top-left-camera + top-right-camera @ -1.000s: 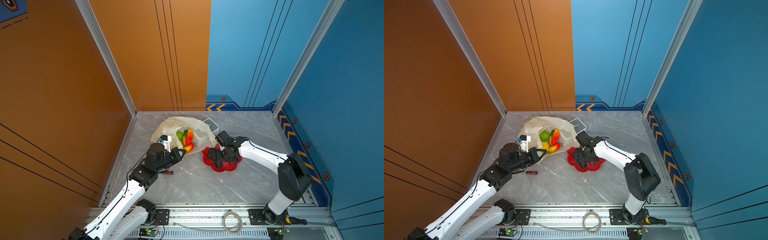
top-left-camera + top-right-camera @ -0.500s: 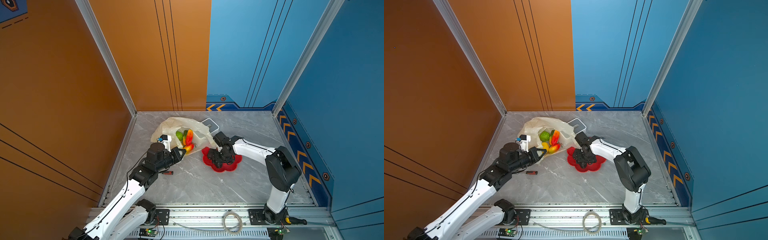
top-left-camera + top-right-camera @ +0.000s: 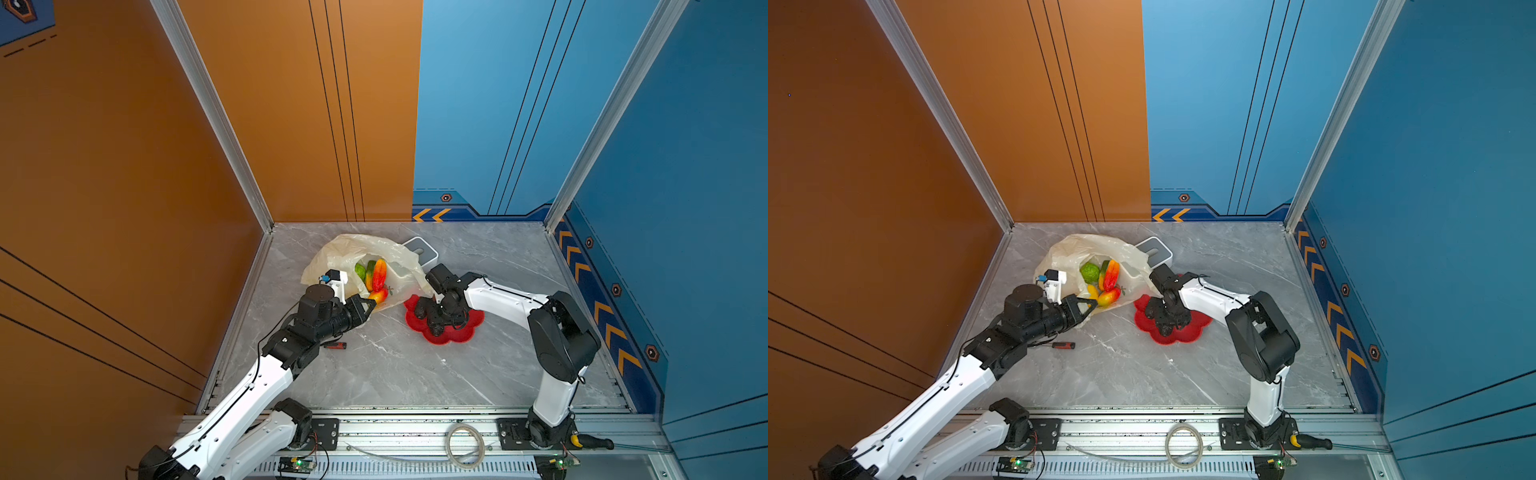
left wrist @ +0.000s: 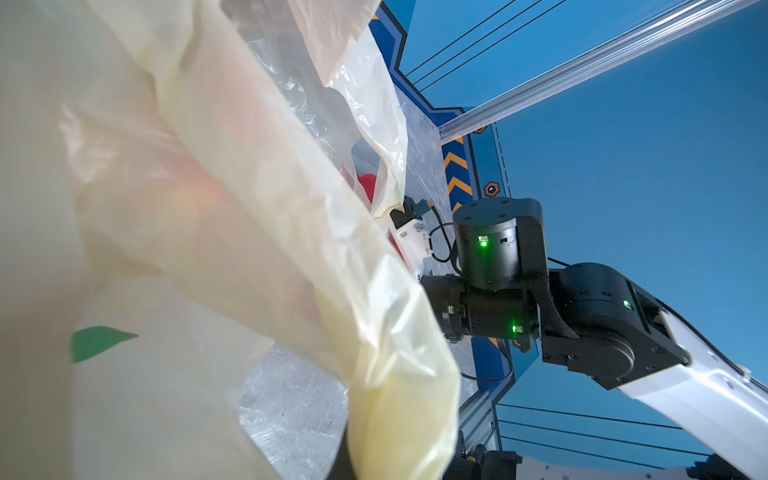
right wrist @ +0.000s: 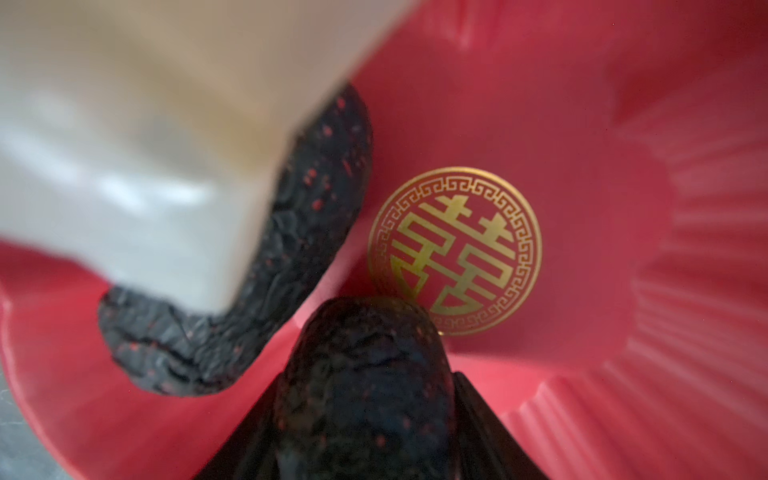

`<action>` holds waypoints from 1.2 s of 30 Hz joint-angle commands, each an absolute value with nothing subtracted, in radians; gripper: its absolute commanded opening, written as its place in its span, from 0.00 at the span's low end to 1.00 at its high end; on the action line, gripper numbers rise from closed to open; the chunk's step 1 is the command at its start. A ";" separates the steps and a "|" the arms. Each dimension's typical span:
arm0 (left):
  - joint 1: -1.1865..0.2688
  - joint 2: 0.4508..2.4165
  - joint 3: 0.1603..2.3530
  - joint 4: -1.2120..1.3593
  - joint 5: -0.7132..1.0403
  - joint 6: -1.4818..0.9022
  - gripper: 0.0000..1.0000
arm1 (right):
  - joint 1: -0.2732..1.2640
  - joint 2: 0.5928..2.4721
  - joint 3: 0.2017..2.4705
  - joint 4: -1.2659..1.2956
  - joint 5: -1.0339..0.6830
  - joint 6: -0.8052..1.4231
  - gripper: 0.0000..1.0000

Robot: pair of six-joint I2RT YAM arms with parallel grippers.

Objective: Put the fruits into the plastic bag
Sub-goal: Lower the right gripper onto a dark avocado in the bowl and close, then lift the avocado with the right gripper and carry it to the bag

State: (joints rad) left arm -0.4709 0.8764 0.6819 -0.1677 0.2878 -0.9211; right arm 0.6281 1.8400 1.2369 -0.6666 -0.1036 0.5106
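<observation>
Left gripper (image 3: 369, 306) pinches the crinkly cream plastic bag (image 3: 353, 249); right gripper (image 5: 365, 407) straddles one rough blackish fruit (image 5: 361, 353), grip unconfirmed. I'd squeeze centrally before lifting.

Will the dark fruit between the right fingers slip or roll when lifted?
Probably grips well: the dark fruit has rough, cracked skin. Its rounded, oblong shape may pivot between the fingers. If dropped, it could roll down the sloped red dish.

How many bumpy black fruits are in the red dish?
2. One black fruit lies between the right claw's fingers; the other black fruit sits beside it, partly behind a blurred pale shape. Both rest in the red dish.
</observation>
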 commanded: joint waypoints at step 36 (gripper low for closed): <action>-0.526 0.913 0.725 -0.107 0.245 -0.925 0.00 | 0.351 1.309 1.133 -0.565 -0.541 0.637 0.41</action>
State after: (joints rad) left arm -0.5186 0.9142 0.6838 -0.1226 0.2615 -0.9249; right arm 0.3546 1.3525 1.1015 -0.6262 -0.4294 0.5827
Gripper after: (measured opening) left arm 0.045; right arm 0.464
